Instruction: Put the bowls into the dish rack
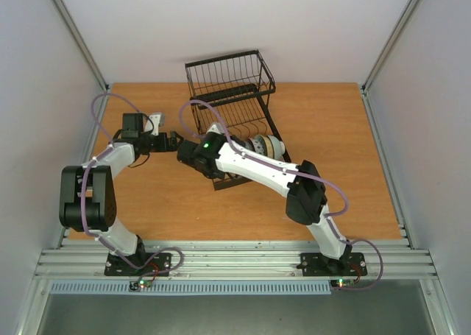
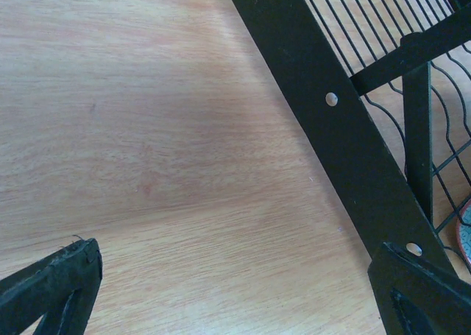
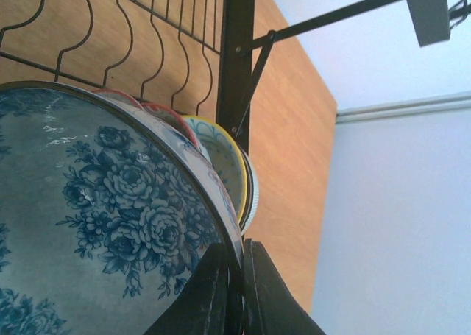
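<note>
The black wire dish rack (image 1: 228, 77) stands at the back centre of the table. Several bowls (image 1: 266, 145) stand on edge in its slots. In the right wrist view my right gripper (image 3: 239, 276) is shut on the rim of a blue-white floral bowl (image 3: 96, 224), which leans against a red-rimmed bowl and a yellow-rimmed bowl (image 3: 221, 158) in the rack (image 3: 237, 62). From above, my right gripper (image 1: 193, 158) is at the rack's near left end, with the held bowl hidden under the wrist. My left gripper (image 1: 173, 140) is open and empty, just left of the rack.
The left wrist view shows bare wood between my open left gripper (image 2: 235, 258) fingers, with the rack's black frame bar (image 2: 324, 92) running diagonally at the right and a bowl's edge (image 2: 465, 235) behind it. White walls enclose the table.
</note>
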Robot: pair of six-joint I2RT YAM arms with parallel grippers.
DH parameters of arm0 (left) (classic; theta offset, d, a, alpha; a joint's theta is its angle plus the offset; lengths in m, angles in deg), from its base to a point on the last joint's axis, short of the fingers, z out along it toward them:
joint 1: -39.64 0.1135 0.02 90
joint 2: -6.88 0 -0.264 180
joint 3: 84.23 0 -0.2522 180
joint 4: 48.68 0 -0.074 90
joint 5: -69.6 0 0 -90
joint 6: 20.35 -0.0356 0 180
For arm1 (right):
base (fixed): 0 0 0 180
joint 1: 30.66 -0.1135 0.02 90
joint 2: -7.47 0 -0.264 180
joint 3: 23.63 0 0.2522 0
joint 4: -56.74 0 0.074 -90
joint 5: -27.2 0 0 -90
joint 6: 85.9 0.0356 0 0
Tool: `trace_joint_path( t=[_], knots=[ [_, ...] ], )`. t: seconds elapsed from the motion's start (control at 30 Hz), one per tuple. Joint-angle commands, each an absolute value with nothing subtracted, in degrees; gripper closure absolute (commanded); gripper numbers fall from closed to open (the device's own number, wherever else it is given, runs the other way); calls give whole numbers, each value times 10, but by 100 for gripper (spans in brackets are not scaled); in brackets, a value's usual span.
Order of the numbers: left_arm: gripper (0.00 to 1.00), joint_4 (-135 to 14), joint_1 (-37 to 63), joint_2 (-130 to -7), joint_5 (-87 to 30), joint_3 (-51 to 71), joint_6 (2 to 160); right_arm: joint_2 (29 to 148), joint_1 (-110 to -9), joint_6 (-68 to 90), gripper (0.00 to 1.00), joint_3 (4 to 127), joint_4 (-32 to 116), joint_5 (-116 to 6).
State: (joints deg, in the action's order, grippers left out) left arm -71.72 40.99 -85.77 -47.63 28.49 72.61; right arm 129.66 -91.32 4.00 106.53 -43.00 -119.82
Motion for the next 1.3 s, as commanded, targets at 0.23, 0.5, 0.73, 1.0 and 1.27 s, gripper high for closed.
trace_joint_path(
  t=[0.23, 0.5, 0.73, 1.0, 1.27],
  knots=[
    [1, -703, 408, -864, -484, 274, 722, 1387, -942, 16, 99, 1186, -514, -1296],
    [1, -702, 408, -864, -487, 275, 722, 1457, -949, 27, 98, 1244, -571, -1318],
    [1, -701, 408, -861, -490, 276, 723, 1510, -948, 56, 98, 1281, -625, -1347],
    [1, -700, 408, -855, -488, 278, 722, 1515, -937, 51, 98, 1268, -625, -1362],
    [1, -699, 408, -858, -488, 278, 722, 1504, -924, 55, 97, 1217, -626, -1371]
  ],
)
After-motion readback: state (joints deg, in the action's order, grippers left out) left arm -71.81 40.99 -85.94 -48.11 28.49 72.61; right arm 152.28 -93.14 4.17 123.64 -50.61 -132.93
